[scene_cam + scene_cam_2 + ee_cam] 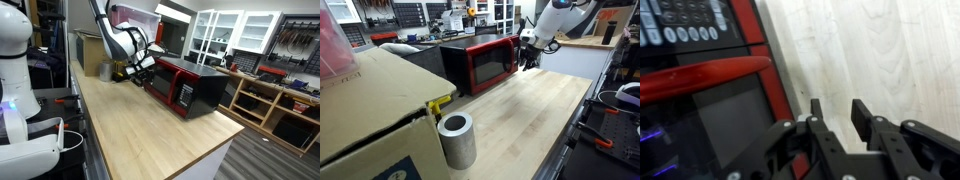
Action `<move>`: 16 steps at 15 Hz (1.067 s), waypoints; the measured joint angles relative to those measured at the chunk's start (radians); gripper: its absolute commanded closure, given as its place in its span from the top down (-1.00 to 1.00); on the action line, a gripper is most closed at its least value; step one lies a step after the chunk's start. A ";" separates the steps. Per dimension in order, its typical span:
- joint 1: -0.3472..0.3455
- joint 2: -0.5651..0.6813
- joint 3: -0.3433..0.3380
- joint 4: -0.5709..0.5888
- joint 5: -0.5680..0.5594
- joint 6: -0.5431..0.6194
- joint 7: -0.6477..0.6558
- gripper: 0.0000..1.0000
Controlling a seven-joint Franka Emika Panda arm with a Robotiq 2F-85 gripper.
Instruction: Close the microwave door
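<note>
The microwave (200, 88) has a black casing and red front and stands on the wooden counter (150, 130); it also shows in an exterior view (460, 52). The microwave door (168, 86) (492, 63) looks flush against the front. In the wrist view I see the door's dark window (725, 125), a red bar handle (705, 78) and the control panel (690, 25). My gripper (140, 68) (528, 57) hovers just in front of the microwave's front, by its door window. Its fingers (838, 115) are apart and empty, with bare wood between them.
A brown cardboard box (92, 55) (370, 115) sits at one end of the counter. A grey metal cylinder (456, 140) and a yellow part (440, 103) stand by the box. Shelves (270, 100) lie beyond the counter's edge.
</note>
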 measured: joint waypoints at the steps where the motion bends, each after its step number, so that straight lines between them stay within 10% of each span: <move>1: 0.041 0.009 -0.023 -0.031 0.062 0.000 0.002 0.50; 4: 0.033 0.011 0.064 -0.117 0.288 -0.070 -0.024 0.98; 13: -0.346 -0.190 0.718 -0.211 1.114 -0.638 -0.227 1.00; 16: -0.419 -0.242 0.837 -0.125 1.381 -0.870 -0.301 1.00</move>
